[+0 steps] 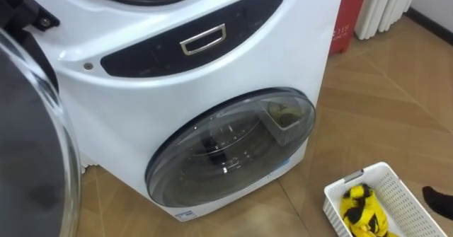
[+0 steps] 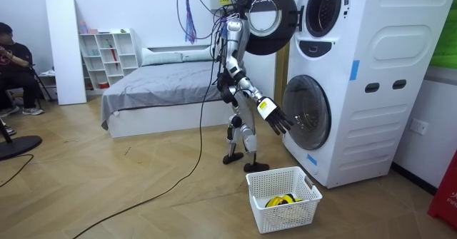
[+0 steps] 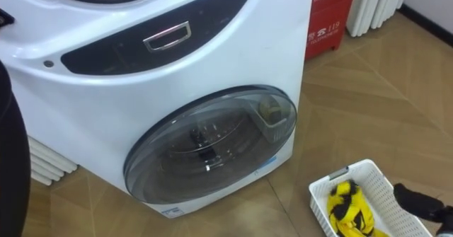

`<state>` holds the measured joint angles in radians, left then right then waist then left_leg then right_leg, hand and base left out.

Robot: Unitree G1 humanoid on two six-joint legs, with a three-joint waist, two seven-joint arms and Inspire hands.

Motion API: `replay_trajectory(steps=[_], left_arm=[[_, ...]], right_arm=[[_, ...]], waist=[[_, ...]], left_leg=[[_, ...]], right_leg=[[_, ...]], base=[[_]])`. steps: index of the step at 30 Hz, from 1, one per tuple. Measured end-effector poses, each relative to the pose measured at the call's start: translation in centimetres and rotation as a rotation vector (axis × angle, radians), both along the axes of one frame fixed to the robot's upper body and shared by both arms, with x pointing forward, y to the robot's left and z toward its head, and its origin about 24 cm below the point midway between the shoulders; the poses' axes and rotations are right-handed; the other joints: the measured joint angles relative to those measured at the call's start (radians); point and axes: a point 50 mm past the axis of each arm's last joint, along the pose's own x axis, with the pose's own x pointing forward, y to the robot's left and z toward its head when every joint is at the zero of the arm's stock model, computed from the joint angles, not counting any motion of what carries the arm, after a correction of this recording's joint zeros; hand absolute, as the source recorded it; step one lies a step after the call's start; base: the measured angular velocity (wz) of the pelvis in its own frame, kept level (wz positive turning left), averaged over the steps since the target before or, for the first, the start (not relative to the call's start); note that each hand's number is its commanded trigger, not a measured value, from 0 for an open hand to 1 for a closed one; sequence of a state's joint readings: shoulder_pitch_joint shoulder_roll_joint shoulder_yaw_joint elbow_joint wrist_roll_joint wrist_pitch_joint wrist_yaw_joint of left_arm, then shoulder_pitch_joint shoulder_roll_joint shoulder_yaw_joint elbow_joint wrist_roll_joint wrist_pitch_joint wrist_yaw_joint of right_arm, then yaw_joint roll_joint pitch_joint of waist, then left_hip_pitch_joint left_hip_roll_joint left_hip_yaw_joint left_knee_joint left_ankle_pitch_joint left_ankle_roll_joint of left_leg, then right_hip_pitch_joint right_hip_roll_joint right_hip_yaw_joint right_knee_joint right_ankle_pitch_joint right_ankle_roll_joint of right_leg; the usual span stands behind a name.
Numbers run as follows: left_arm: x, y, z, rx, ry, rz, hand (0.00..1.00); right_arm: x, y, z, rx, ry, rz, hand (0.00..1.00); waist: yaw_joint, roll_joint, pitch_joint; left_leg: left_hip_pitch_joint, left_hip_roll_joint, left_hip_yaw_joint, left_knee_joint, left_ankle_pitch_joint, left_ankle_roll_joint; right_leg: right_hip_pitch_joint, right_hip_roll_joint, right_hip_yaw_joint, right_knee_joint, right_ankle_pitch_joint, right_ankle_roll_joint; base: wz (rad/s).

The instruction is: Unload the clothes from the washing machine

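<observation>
Fingers [image 2: 284, 124] of the right hand [image 2: 274, 115] are spread and empty, the arm reaching forward and low toward the washing machine [image 2: 371, 82], above the basket [image 2: 285, 214]. A yellow-and-black garment [image 3: 347, 207] lies inside the basket. It is probably soft, light and limp, best pinched at a bunched fold.

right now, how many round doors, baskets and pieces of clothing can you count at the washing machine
round doors: 2 (upper door open, lower door shut)
white basket: 1
yellow-and-black garment, lying in the basket: 1
total: 4
</observation>
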<state>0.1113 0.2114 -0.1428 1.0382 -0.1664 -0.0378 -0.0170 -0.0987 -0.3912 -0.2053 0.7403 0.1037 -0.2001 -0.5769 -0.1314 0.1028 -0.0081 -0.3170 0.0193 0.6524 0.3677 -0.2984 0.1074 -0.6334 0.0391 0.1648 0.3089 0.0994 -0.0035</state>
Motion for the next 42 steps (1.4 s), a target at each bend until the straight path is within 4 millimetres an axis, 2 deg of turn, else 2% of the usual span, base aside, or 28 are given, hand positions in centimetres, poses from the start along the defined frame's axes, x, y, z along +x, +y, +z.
replay_trajectory(steps=[10, 13, 17, 20, 22, 24, 25, 26, 27, 28, 30, 31, 33, 36, 38, 39, 40, 41, 42], left_arm=[[0.0, -0.1, 0.0, -0.016, 0.001, -0.007, 0.00], [-0.2, -0.2, -0.1, -0.031, 0.008, -0.012, 0.00], [-0.2, -0.3, -0.1, -0.040, 0.004, -0.015, 0.00], [-0.5, -0.5, -0.2, -0.043, 0.009, -0.011, 0.00], [-0.8, -0.5, -0.2, -0.039, 0.016, -0.009, 0.00], [-1.1, -0.3, -0.3, -0.035, 0.023, -0.002, 0.00], [-1.2, -0.3, -0.3, -0.033, 0.023, -0.001, 0.00], [-1.1, -0.3, -0.3, -0.032, 0.022, 0.001, 0.00], [-1.2, -0.5, -0.3, -0.037, 0.023, 0.004, 0.00], [-1.2, -0.6, -0.3, -0.038, 0.020, 0.008, 0.00], [-1.5, -1.0, -0.5, -0.039, 0.027, 0.035, 0.00], [-1.7, -1.1, -0.6, -0.040, 0.029, 0.036, 0.00], [-2.4, -1.3, -0.8, -0.038, 0.048, 0.047, 0.00], [-3.4, -0.6, -0.8, -0.020, 0.060, 0.111, 0.00], [-3.9, -0.2, -0.8, -0.005, 0.066, 0.169, 0.00], [-4.6, 0.0, -0.9, 0.006, 0.083, 0.196, 0.00], [-4.9, 0.1, -0.9, 0.011, 0.089, 0.210, 0.00], [-5.4, 0.4, -0.9, 0.022, 0.103, 0.232, 0.00], [-5.7, 0.6, -0.9, 0.032, 0.108, 0.247, 0.00]], right_arm=[[0.5, -0.1, 1.2, -0.048, -0.042, 0.010, 0.00], [0.6, 0.0, 1.3, -0.059, -0.036, 0.030, 0.00], [0.9, 0.5, 1.3, -0.058, -0.035, 0.066, 0.00], [0.6, 0.9, 0.9, -0.031, -0.034, 0.089, 0.00], [0.0, 1.7, -0.3, 0.006, 0.003, 0.125, 0.00], [-1.0, 3.3, -2.6, 0.099, 0.065, 0.164, 0.00], [-1.2, 3.8, -3.3, 0.132, 0.086, 0.173, 0.00], [-1.9, 4.7, -4.9, 0.210, 0.129, 0.182, 0.00], [-2.9, 5.4, -6.3, 0.288, 0.176, 0.181, 0.00], [-3.4, 5.7, -7.0, 0.323, 0.200, 0.180, 0.00], [-5.6, 6.9, -9.7, 0.428, 0.331, 0.187, 0.00], [-6.3, 7.1, -10.3, 0.451, 0.363, 0.184, 0.00], [-9.0, 7.8, -12.2, 0.521, 0.493, 0.190, 0.00], [-11.5, 8.4, -13.6, 0.599, 0.603, 0.173, 0.00], [-12.4, 8.8, -14.0, 0.633, 0.629, 0.182, 0.00], [-12.8, 9.0, -14.2, 0.652, 0.649, 0.191, 0.00], [-13.0, 9.1, -14.3, 0.662, 0.658, 0.195, 0.00], [-13.5, 9.2, -14.4, 0.679, 0.675, 0.196, 0.00], [-13.9, 9.3, -14.6, 0.698, 0.688, 0.198, 0.00]], waist=[[0.000, -0.001, 0.0007], [0.000, -0.006, 0.0040], [0.001, -0.011, 0.0069], [0.003, -0.014, 0.0062], [0.004, -0.021, 0.0072], [0.013, -0.044, 0.0021], [0.015, -0.053, 0.0041], [0.020, -0.064, 0.0058], [0.031, -0.071, 0.0018], [0.037, -0.076, -0.0008], [0.054, -0.082, -0.0010], [0.056, -0.083, -0.0001], [0.086, -0.081, 0.0001], [0.119, -0.080, 0.0006], [0.134, -0.078, 0.0014], [0.139, -0.079, 0.0072], [0.139, -0.076, 0.0096], [0.137, -0.083, 0.0144], [0.139, -0.083, 0.0177]], left_leg=[[0.001, -0.001, -0.004, 0.000, 0.000, 0.000], [0.028, -0.002, -0.007, -0.012, 0.002, -0.004], [0.068, -0.002, -0.028, -0.031, 0.007, -0.014], [0.113, -0.002, -0.047, -0.062, 0.016, -0.029], [0.157, -0.004, -0.067, -0.097, 0.027, -0.037], [0.211, -0.007, -0.089, -0.137, 0.041, -0.044], [0.225, -0.007, -0.095, -0.144, 0.043, -0.045], [0.246, -0.004, -0.113, -0.153, 0.044, -0.048], [0.264, -0.002, -0.127, -0.166, 0.047, -0.053], [0.272, 0.000, -0.134, -0.171, 0.047, -0.054], [0.320, 0.008, -0.173, -0.187, 0.050, -0.062], [0.332, 0.009, -0.186, -0.192, 0.051, -0.063], [0.369, 0.011, -0.214, -0.213, 0.050, -0.067], [0.397, 0.011, -0.232, -0.227, 0.050, -0.068], [0.408, 0.010, -0.249, -0.232, 0.050, -0.068], [0.415, 0.007, -0.290, -0.232, 0.048, -0.064], [0.417, 0.004, -0.319, -0.232, 0.047, -0.062], [0.423, 0.003, -0.351, -0.233, 0.046, -0.060], [0.433, 0.002, -0.356, -0.233, 0.044, -0.058]], right_leg=[[0.000, 0.000, 0.000, 0.001, 0.000, 0.000], [0.024, 0.000, -0.005, 0.000, -0.001, -0.002], [0.068, 0.001, -0.026, -0.004, -0.010, -0.012], [0.122, 0.002, -0.043, -0.033, -0.015, -0.014], [0.171, 0.004, -0.058, -0.056, -0.018, -0.018], [0.221, 0.004, -0.088, -0.071, -0.030, -0.026], [0.235, 0.006, -0.091, -0.073, -0.033, -0.027], [0.260, 0.008, -0.104, -0.077, -0.037, -0.029], [0.284, 0.011, -0.115, -0.092, -0.041, -0.029], [0.294, 0.013, -0.119, -0.099, -0.041, -0.030], [0.361, 0.012, -0.160, -0.128, -0.045, -0.043], [0.377, 0.012, -0.168, -0.132, -0.050, -0.041], [0.421, 0.015, -0.186, -0.141, -0.066, -0.038], [0.445, 0.013, -0.200, -0.140, -0.080, -0.035], [0.452, 0.011, -0.219, -0.139, -0.082, -0.035], [0.462, 0.003, -0.232, -0.139, -0.084, -0.035], [0.470, 0.002, -0.240, -0.139, -0.088, -0.034], [0.481, -0.003, -0.257, -0.135, -0.097, -0.032], [0.485, -0.004, -0.262, -0.118, -0.111, -0.031]], base=[[0.00], [0.00], [0.07], [0.13], [0.19], [0.15], [0.18], [0.27], [0.30], [0.30], [0.42], [0.56], [0.36], [0.18], [0.06], [0.09], [0.30], [0.36], [0.34]])
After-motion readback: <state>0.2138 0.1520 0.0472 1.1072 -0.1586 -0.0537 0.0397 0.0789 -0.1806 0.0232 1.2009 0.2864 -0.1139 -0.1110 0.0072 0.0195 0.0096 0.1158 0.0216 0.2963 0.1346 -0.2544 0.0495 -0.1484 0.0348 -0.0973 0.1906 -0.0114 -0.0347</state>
